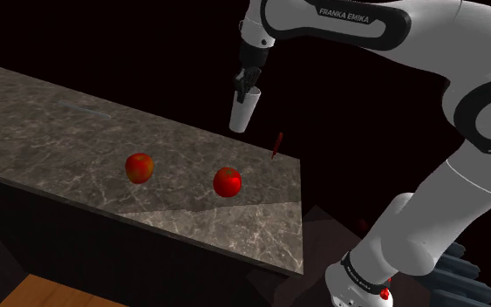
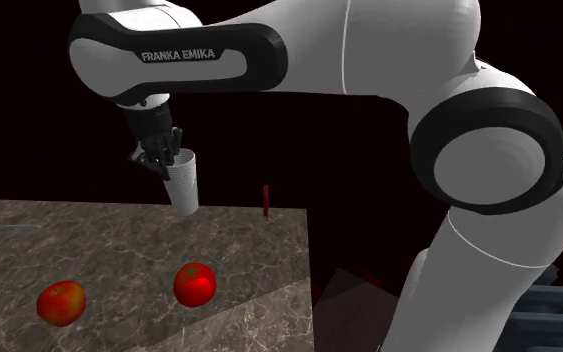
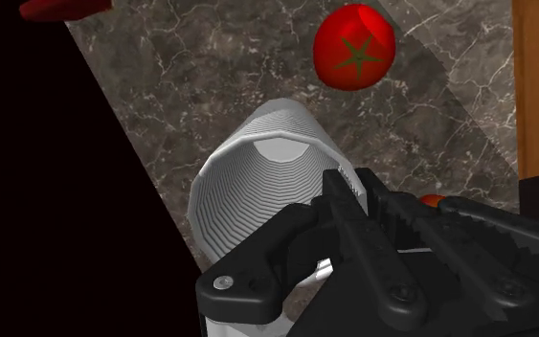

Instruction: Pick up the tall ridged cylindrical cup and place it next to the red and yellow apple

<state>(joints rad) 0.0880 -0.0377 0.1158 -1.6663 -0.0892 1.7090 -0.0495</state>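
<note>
Visitor: Where is the cup point(image 1: 242, 112) at this moment?

Onlooker: It is in the air. The black gripper point(image 1: 245, 85) is closed on its rim, and the pale, ridged cup hangs below, mouth up and a little tilted. It is well above the dark stone table point(image 1: 60, 113), near the far edge where a black area begins.

Visitor: And the apple point(image 1: 139, 167)?

Onlooker: It rests on the table, red with a yellow patch, well apart from the cup and toward the shoulder view's left. Nearer the cup lies an all-red fruit point(image 1: 227, 182). A thin red thing point(image 1: 276, 145), too small to name, lies near the far corner.

Visitor: What could go wrong from here?

Onlooker: I see several risks. The hold is only on the rim, so the cup may swing or slip during a quick move. A drop here could send it over the edge. The red fruit is the nearer one, so the cup could end up beside the wrong fruit. A tilted cup may also topple when it is set down, or it may nudge the round apple and roll it away.

Visitor: Is there any writing?

Onlooker: Yes. "FRANKA EMIKA" point(image 1: 344, 14) is printed in white capitals on a dark band of the white arm point(image 1: 479, 52). I can read nothing else.
</note>
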